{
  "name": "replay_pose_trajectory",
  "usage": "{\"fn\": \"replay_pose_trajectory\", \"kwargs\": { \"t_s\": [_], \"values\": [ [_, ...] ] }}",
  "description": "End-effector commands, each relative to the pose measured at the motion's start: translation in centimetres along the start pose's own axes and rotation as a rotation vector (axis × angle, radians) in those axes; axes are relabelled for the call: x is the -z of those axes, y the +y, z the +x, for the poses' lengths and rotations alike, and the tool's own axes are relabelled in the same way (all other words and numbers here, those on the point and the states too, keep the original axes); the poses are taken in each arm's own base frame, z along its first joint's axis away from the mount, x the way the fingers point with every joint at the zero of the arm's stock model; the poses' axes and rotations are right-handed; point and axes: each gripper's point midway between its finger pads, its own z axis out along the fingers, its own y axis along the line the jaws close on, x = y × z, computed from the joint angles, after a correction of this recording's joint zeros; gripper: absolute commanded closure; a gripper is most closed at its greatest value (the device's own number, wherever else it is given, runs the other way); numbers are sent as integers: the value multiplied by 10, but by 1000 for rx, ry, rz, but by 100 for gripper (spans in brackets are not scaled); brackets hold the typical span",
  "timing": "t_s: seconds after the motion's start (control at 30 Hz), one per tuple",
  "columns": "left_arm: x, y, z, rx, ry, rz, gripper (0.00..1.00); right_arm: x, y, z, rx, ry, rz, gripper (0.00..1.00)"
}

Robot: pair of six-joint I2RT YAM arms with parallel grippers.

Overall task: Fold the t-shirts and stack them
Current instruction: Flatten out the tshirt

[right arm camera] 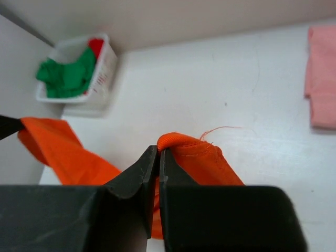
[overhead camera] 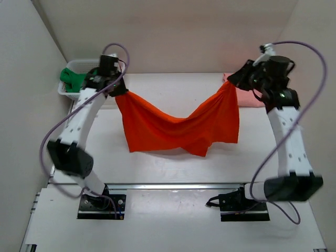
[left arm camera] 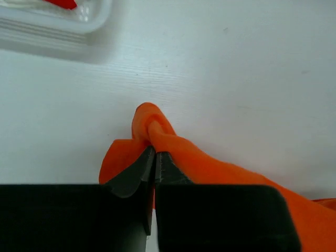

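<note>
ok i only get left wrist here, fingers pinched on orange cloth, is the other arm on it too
Observer: yes, the right gripper is shut on another edge of the orange t-shirt, which sags between both arms.
Operator: anything laid out yet
Observer: a pink t-shirt lies flat on the table, far right.
Operator: and the basket
Observer: a green t-shirt is heaped in the white basket beside the red t-shirt.

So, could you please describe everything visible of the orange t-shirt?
The orange t-shirt is bright, plain, soft cloth. It hangs spread between the left tool and right tool, each shut on a bunched upper corner. Its middle sags in folds, and its lower edge seems to reach the white table.
</note>
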Motion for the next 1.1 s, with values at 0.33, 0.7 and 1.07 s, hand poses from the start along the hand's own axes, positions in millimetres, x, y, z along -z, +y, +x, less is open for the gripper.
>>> {"fn": "replay_pose_trajectory", "kwargs": {
  "t_s": [0.33,0.7,1.07],
  "values": [
    [-48,3,91,-111,187,-46,46,-65,-168,106,-33,289,450,10],
    [-32,68,281,-74,455,-135,45,-7,-166,234,-131,484,518,22],
    [-70,51,304,27,458,-110,34,21,-175,286,-176,533,591,15]
  ]
}}
